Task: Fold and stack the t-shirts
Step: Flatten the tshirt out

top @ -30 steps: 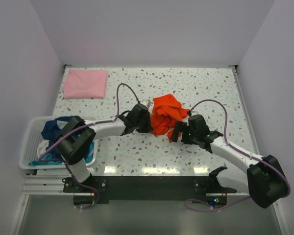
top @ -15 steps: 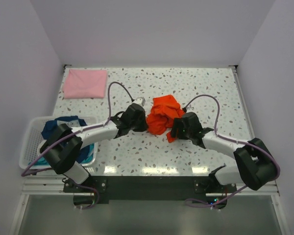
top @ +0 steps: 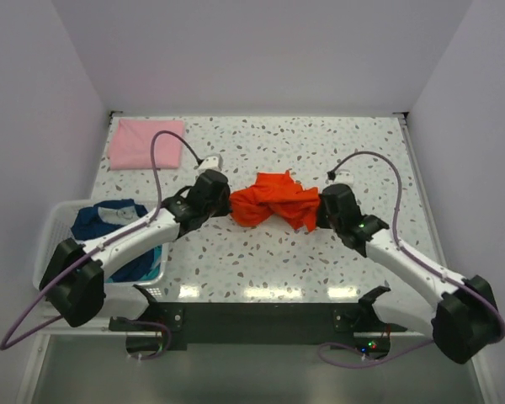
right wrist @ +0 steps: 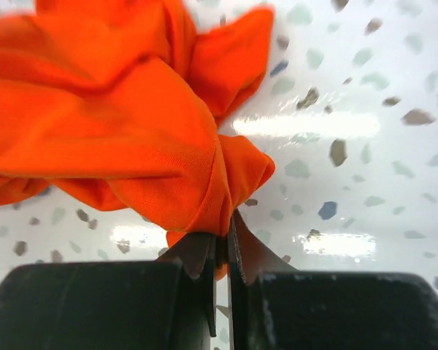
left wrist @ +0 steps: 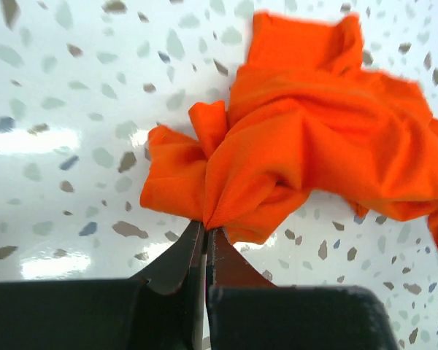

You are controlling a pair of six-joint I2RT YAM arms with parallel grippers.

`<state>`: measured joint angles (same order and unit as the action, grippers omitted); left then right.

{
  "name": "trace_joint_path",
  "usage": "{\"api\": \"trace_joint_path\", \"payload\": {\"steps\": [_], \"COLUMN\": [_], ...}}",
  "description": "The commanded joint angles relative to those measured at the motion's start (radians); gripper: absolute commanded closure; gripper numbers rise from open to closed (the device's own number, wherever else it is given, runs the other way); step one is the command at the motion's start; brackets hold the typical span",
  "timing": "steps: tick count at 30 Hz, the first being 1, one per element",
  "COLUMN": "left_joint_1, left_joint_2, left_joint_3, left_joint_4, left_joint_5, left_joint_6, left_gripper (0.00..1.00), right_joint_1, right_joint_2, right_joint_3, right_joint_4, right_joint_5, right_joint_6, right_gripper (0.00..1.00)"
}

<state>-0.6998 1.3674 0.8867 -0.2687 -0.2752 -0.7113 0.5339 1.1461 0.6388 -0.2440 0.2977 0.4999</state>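
Note:
A crumpled orange-red t-shirt (top: 273, 201) hangs stretched between my two grippers over the middle of the speckled table. My left gripper (top: 228, 202) (left wrist: 205, 227) is shut on a bunched fold at the shirt's left end (left wrist: 277, 153). My right gripper (top: 319, 209) (right wrist: 225, 227) is shut on a fold at its right end (right wrist: 131, 138). A folded pale pink t-shirt (top: 146, 143) lies flat at the far left corner. Dark blue and teal t-shirts (top: 109, 220) are heaped in the basket on the left.
The white slatted basket (top: 49, 240) stands at the table's left edge, beside the left arm. White walls enclose the table on three sides. Purple cables loop above both arms.
My right gripper has closed on the orange-red shirt. Both grippers have moved apart, left going left and right going right, pulling the shirt wider between them.

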Motion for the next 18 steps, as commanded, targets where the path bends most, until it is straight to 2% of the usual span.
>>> {"api": "trace_joint_path", "payload": {"steps": [1,5,13,17,18], "left_joint_1": [0.016,0.016,0.014,0.016,0.014], "left_joint_2": [-0.109,-0.218,-0.384,-0.477,-0.49], "left_joint_3": [0.095,0.22,0.396,0.466,0.477], "left_joint_4": [-0.052,-0.067,-0.05,-0.041,-0.035], "left_joint_5": [-0.14,-0.199,-0.245,-0.198,-0.173], "left_joint_6": [0.048,0.119,0.214,0.245,0.259], "left_gripper": [1.0,1.0,1.0,1.0,1.0], "right_joint_1": [0.005,0.003,0.005,0.005,0.003], "right_joint_2": [-0.15,-0.256,-0.332,-0.381,-0.388], "right_joint_3": [0.139,0.275,0.606,0.732,0.757], "right_joint_4": [-0.149,-0.251,-0.409,-0.457,-0.463], "right_joint_5": [0.142,0.155,0.106,-0.006,-0.084], "right_joint_6": [-0.079,-0.158,-0.213,-0.234,-0.236], "right_gripper": [1.0,1.0,1.0,1.0,1.0]}}
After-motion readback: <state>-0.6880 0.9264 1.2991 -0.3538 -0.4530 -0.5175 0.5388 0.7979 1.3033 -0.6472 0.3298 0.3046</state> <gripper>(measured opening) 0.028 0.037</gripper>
